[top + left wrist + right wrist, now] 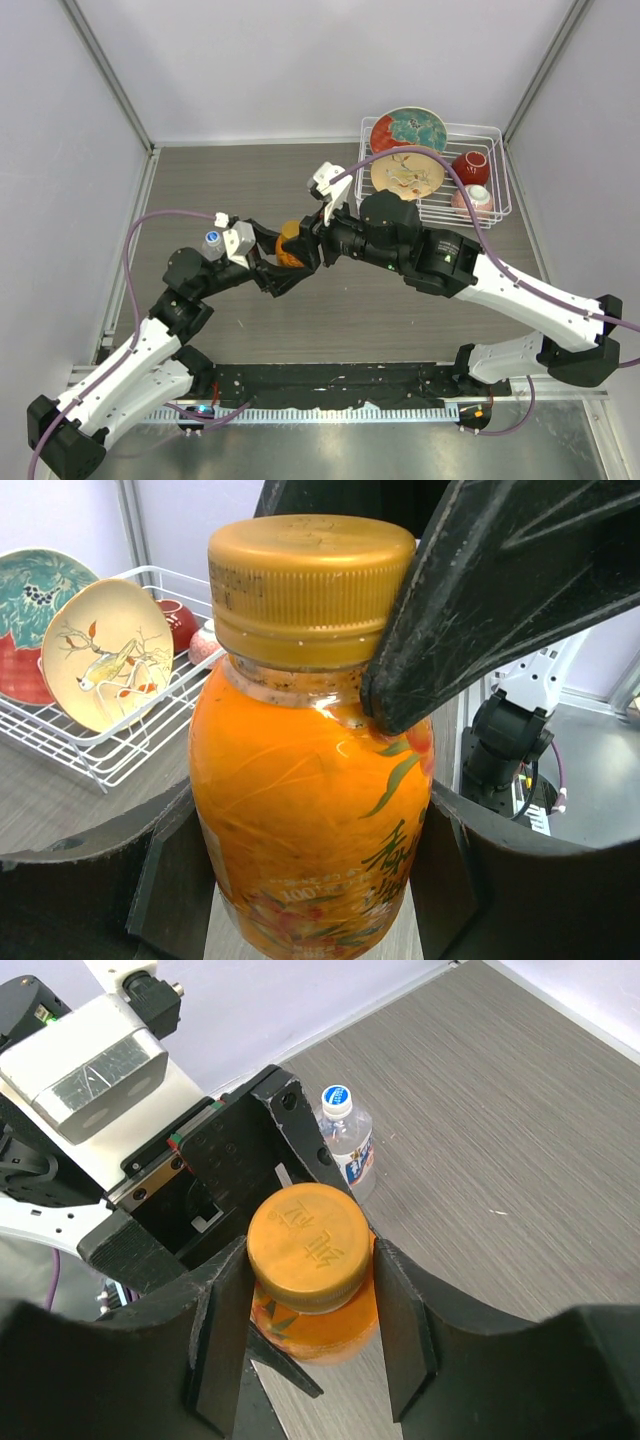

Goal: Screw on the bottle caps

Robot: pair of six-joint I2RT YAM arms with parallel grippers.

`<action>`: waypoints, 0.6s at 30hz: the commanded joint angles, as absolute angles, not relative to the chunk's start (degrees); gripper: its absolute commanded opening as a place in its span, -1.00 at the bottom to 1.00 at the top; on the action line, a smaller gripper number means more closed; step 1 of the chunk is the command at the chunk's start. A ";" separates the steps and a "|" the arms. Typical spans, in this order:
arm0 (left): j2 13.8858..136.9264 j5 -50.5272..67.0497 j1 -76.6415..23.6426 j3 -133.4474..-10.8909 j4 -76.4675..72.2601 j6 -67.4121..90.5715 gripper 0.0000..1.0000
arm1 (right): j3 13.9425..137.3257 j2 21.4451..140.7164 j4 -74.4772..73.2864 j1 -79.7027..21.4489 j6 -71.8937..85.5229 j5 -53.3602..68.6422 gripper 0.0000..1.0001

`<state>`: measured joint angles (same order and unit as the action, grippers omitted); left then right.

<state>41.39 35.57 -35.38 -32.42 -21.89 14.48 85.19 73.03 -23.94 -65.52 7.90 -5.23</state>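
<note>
Grey wood-grain surface (400, 330), white walls (300, 60). At centre, squat orange bottle (310, 820) clamped in left claw (288, 252); right claw (310, 1260) pinches its amber-orange screw cap (310, 1225). By left arm stands small clear plastic water bottle (350, 1150), white cap (337, 1098) on. Orange bottle lifted, not resting.

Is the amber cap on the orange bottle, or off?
On: the amber cap sits level over the neck of the orange bottle in both wrist views. Cannot tell whether it is screwed down tight.

Wire rack (438, 208) holds 2 plates (408, 130), perhaps 2 bowls (470, 167).
</note>
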 commanded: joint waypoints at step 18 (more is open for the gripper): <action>38.94 30.09 -35.51 -31.55 -23.47 13.62 -0.30 | 83.06 72.60 -18.81 -65.74 5.98 -5.70 -0.83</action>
<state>40.69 35.64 -35.40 -31.55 -21.91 14.37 83.33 73.03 -20.56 -65.52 6.72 -3.70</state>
